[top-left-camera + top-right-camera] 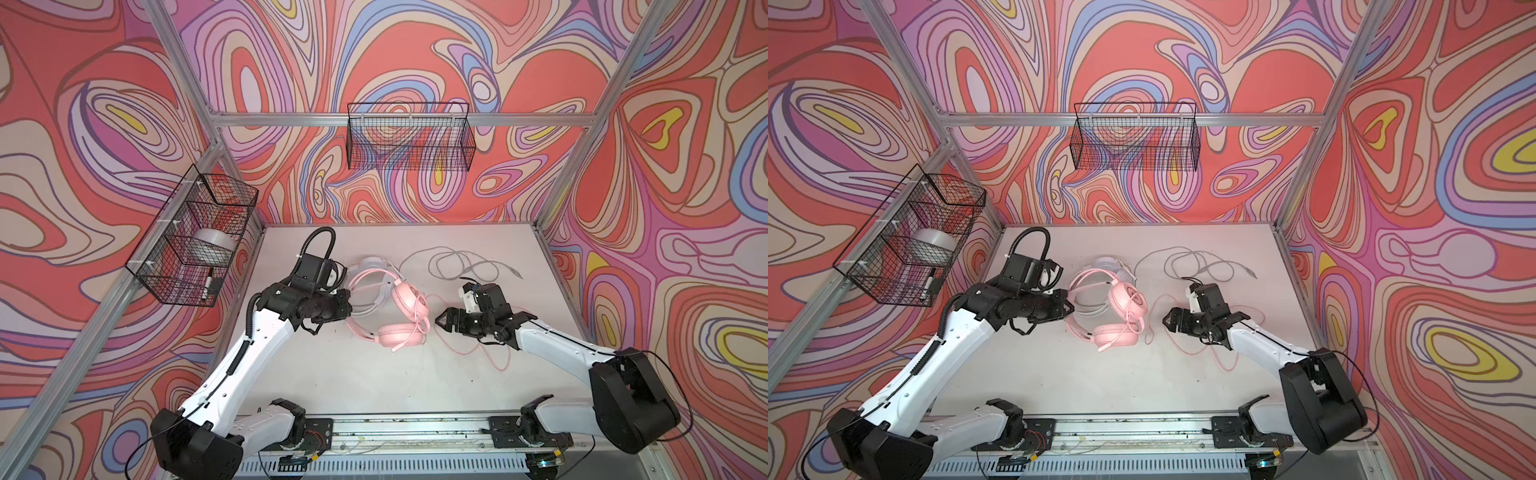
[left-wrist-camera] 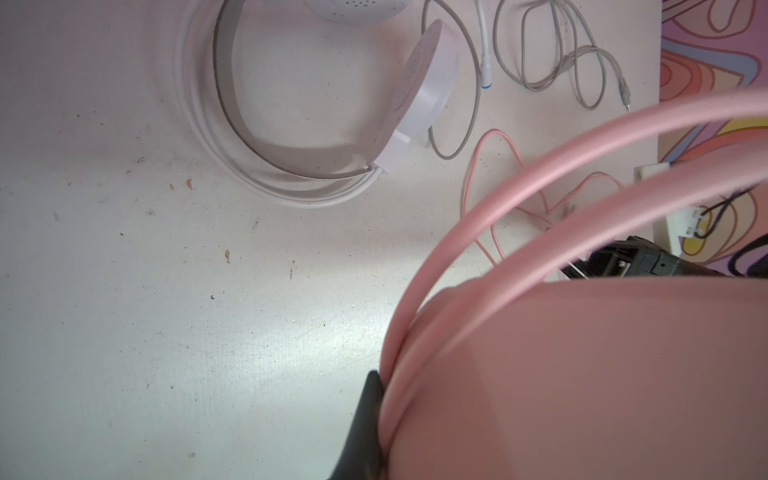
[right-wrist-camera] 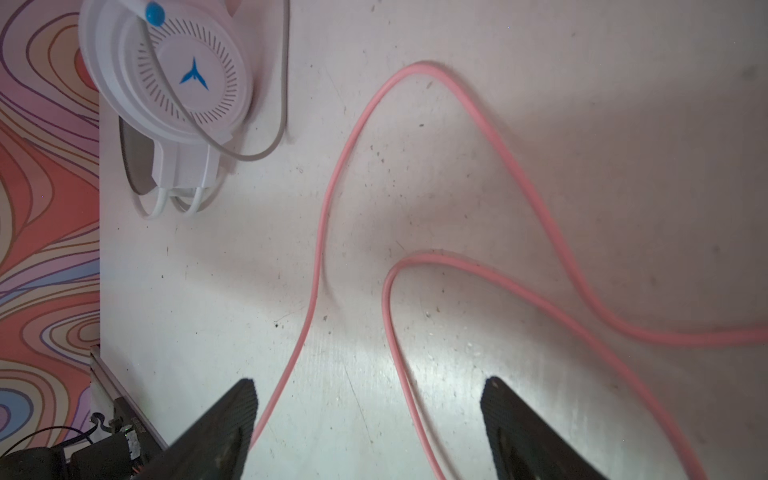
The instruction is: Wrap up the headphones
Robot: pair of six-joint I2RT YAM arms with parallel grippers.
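**End effectors, two.**
- Left end effector (image 1: pixel 346 305): closed tight on the headband of the pink headset (image 1: pixel 400 337). In the left wrist view we see one black finger (image 2: pixel 365 415) pressed against the band.
- Right end effector (image 3: pixel 370 388): jaws spread wide, holding nothing. We count two runs of the pink cable (image 3: pixel 328 199) lying on the surface (image 3: pixel 623 166) between its fingers.

**Headsets, two.**
- Pink headset: mid-surface, between the two end effectors in both top views.
- White headset (image 1: pixel 371 264): just behind the pink one, partly covered by its band.

**Cables, two.**
- Pink cable: loose loops on the surface beneath the right end effector.
- Grey-white cable (image 3: pixel 285 83): loose coils toward the back right, apart from both end effectors.

**Wire baskets, two.**
- Back basket (image 1: pixel 409 137): on the rear wall.
- Side basket (image 1: pixel 195 237): on the left wall. We count one pale roll (image 1: pixel 212 245) and one marker (image 1: pixel 210 283) inside.
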